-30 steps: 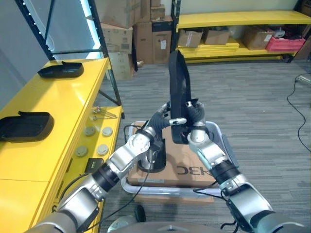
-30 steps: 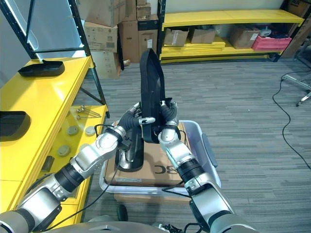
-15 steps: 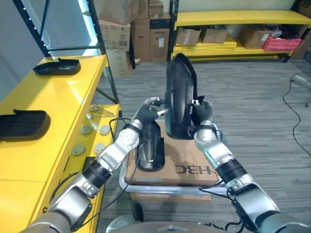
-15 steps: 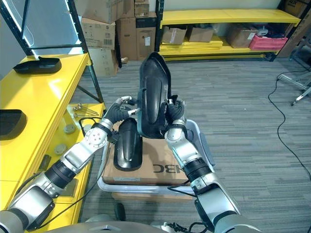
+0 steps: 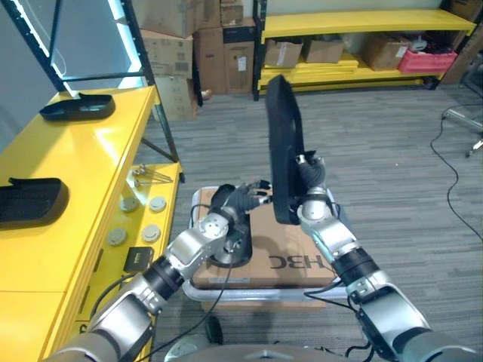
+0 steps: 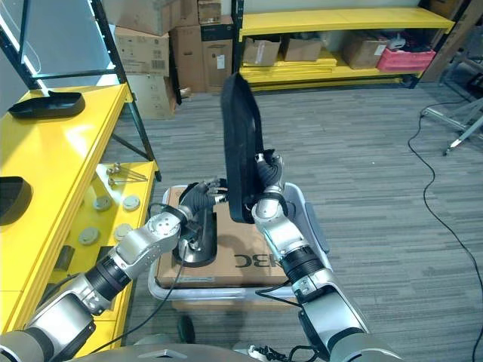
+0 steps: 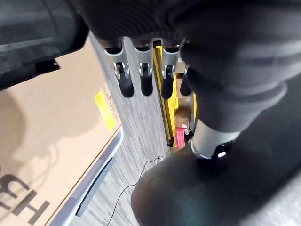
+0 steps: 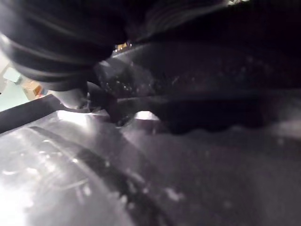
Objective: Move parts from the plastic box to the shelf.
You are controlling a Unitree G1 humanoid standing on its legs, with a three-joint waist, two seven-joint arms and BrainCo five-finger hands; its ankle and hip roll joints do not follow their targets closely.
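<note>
My right hand (image 5: pixel 311 197) is shut on a long black moulded part (image 5: pixel 281 136) and holds it upright, edge-on, above the grey plastic box (image 5: pixel 249 292). The same part's glossy surface shows close up in the right wrist view (image 8: pixel 155 155). A second black part (image 5: pixel 232 250) lies on the brown cardboard (image 5: pixel 290 253) inside the box. My left hand (image 5: pixel 234 204) hovers just over that part. Its fingers (image 7: pixel 126 80) hang straight and hold nothing.
The yellow shelf (image 5: pixel 83 158) runs along my left and carries two black parts (image 5: pixel 75 107) (image 5: pixel 30 200). Its lower ledge holds several round discs (image 5: pixel 136 219). Black shelf uprights (image 5: pixel 151 98), stacked cartons (image 5: pixel 219 45) and yellow racks (image 5: pixel 362 23) stand behind on grey carpet.
My left hand has let go of the upright part and dropped towards the part in the box. The right hand has turned the held part edge-on. The camera shifted slightly.
</note>
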